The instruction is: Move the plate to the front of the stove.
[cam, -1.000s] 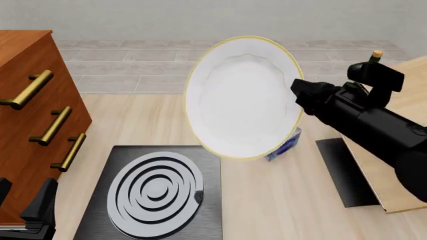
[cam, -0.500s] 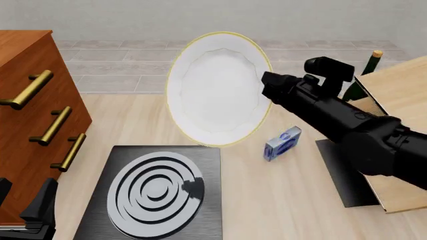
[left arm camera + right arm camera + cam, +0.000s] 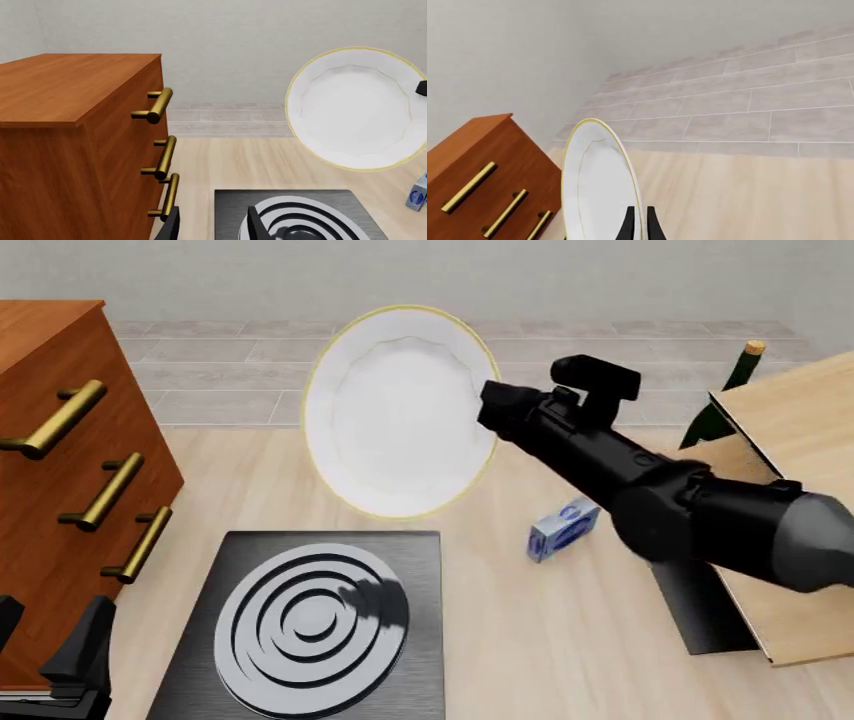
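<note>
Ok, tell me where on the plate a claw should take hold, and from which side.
Grip the plate at its thin yellow-gold rim, from the right edge as the front view shows it. It stands nearly upright in the air above the stove, so only the rim fits between fingers. The right claw already pinches that edge, which looks workable.

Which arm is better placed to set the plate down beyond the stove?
Right: its end effector already grips the plate on edge above the stove. The left end effector idles low, apart.
</note>
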